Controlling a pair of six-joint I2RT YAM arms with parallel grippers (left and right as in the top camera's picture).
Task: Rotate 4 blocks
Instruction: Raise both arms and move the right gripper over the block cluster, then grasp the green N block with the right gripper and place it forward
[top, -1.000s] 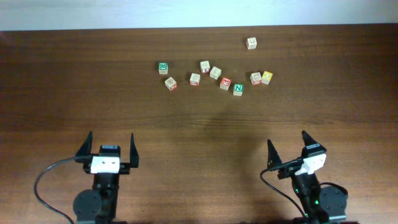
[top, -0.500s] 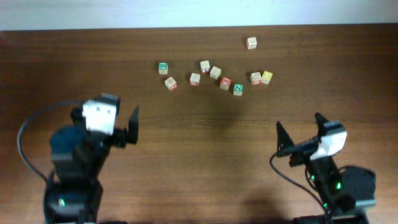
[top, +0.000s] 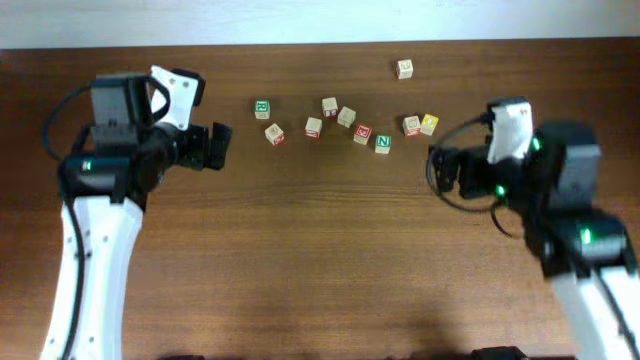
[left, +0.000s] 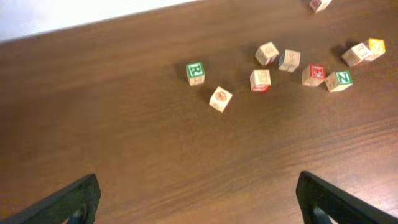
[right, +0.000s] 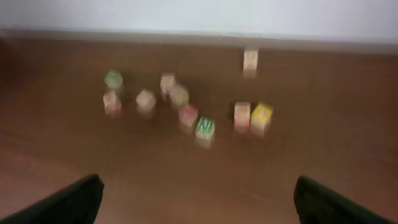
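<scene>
On the table (left: 124, 149), the row of blocks (left: 260, 79) lies ahead of the left gripper (left: 198, 186), mostly to its right. From the right gripper (right: 198, 186) the row lies ahead, reaching leftward; a lone block (right: 250, 59) sits beyond it.

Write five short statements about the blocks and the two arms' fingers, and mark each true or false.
1. The green N block lies on the table, with no fingers on it. True.
2. The yellow-faced block stands alone, far from every other block. False: it sits right beside another block. The one set apart is the lone block near the table's far edge.
3. The left arm's fingers are spread wide with nothing between them. True.
4. The right arm's fingers are shut on a red block. False: they are open and empty.
5. In the overhead view, the green-bordered R block is at the left end of the group. True.
</scene>
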